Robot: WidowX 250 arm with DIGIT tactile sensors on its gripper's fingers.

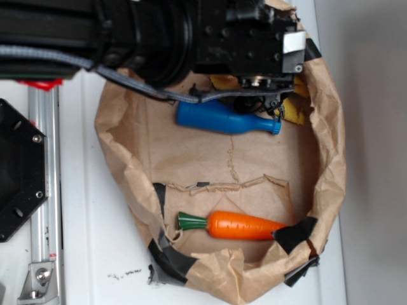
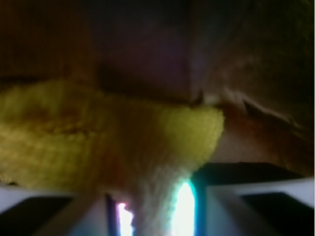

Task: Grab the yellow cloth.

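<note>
The yellow cloth [image 2: 98, 142] fills the wrist view as a fuzzy mustard fold that narrows into a neck running down between my two pale fingers. My gripper [image 2: 155, 216] is shut on that neck, with slivers of bright light on either side of it. In the exterior view the gripper [image 1: 261, 95] hangs at the back right of the paper-lined basin. Only scraps of the yellow cloth [image 1: 294, 109] show beside and under it; the arm hides the rest.
A blue bottle [image 1: 226, 119] lies on its side just in front of the gripper. A toy carrot [image 1: 245, 224] lies near the front. The crumpled brown paper wall [image 1: 331, 159] rings the area. A metal rail [image 1: 44, 190] runs along the left.
</note>
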